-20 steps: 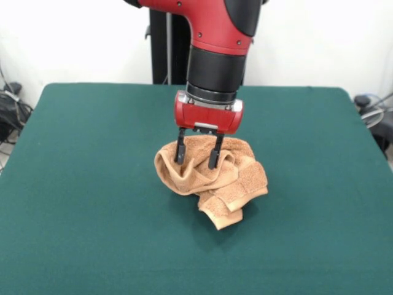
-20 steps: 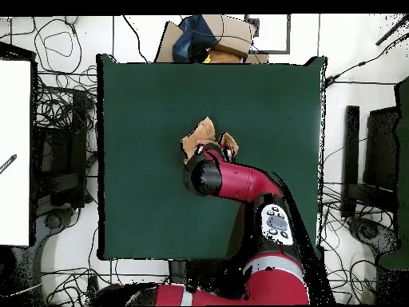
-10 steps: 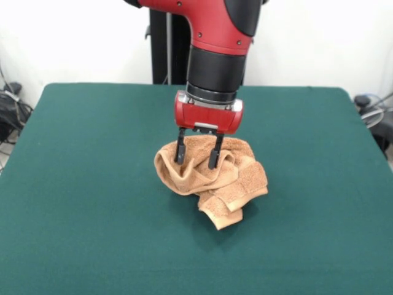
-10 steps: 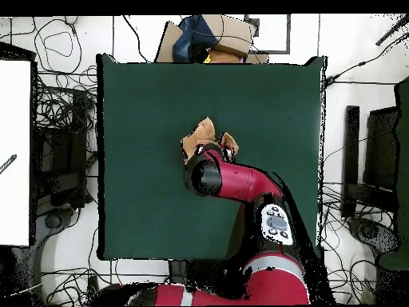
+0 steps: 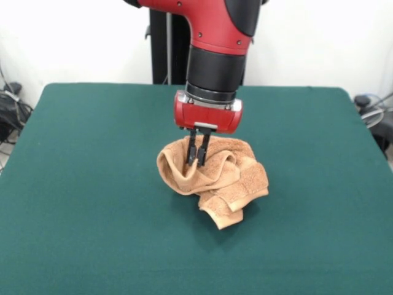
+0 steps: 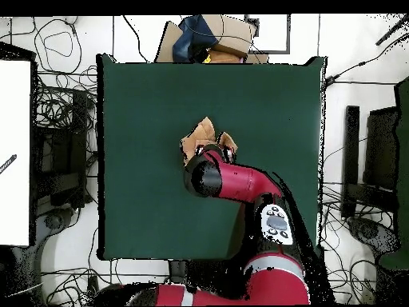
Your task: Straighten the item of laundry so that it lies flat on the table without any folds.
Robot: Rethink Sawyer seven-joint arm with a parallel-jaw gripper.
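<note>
I have the gripper (image 5: 196,157) down on the towel (image 5: 215,178), fingers pressed together on a raised fold near the top of the heap, left of its middle in the front view. The pinch looks real: cloth sits between the tips, though I can't see how much of it they hold.

The towel is a crumpled mound at the centre of the table (image 5: 80,184), bunched into loops, with a thick folded corner poking toward the lower right of the front frame. In the overhead view the arm (image 6: 240,182) covers most of it; only a tan edge (image 6: 201,132) shows above the wrist, about mid-table, slightly left of centre.

So I judge this as the grasp step, nothing flattened yet. Next I'd want a lift straight up, high enough for the cloth to hang and shed its loops, then a slow drag sideways while lowering so it lays out flat. There is bare felt all round, so any direction works.

The risk I see is that the pinch holds more than one layer, which would carry the folds along.
</note>
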